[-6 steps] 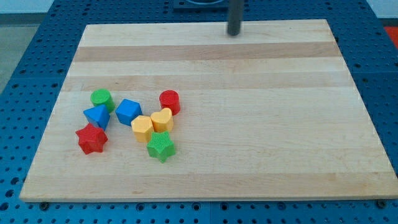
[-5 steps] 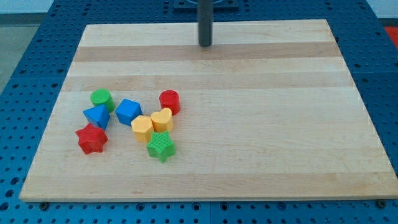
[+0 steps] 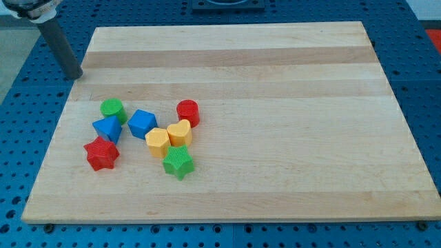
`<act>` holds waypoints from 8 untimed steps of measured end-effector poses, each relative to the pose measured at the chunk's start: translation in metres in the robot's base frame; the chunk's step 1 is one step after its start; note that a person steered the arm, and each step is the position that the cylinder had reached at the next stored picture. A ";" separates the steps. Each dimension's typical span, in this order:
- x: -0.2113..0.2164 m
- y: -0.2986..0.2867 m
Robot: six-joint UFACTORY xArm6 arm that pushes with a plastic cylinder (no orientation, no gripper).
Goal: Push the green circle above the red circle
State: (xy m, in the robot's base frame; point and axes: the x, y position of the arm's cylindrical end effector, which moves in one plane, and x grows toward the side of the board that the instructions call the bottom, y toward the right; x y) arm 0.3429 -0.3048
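Observation:
The green circle (image 3: 112, 109) sits at the left of the block cluster on the wooden board (image 3: 275, 103). The red circle (image 3: 187, 112) sits at the cluster's right, level with it. Between them lies a blue cube-like block (image 3: 142, 123). My tip (image 3: 74, 76) is at the board's left edge, above and to the left of the green circle, apart from every block.
A blue triangle-like block (image 3: 107, 128) touches the green circle from below. A red star (image 3: 101, 153), a yellow hexagon (image 3: 157, 142), a yellow heart (image 3: 179, 132) and a green star (image 3: 178, 162) fill the cluster's lower part.
My tip has swept from the board's top middle leftward and down to the left edge. No block has moved.

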 end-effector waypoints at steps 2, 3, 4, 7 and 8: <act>0.047 0.000; 0.072 0.000; 0.072 0.000; 0.073 0.046; 0.079 0.060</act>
State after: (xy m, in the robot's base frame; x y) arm 0.4220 -0.2452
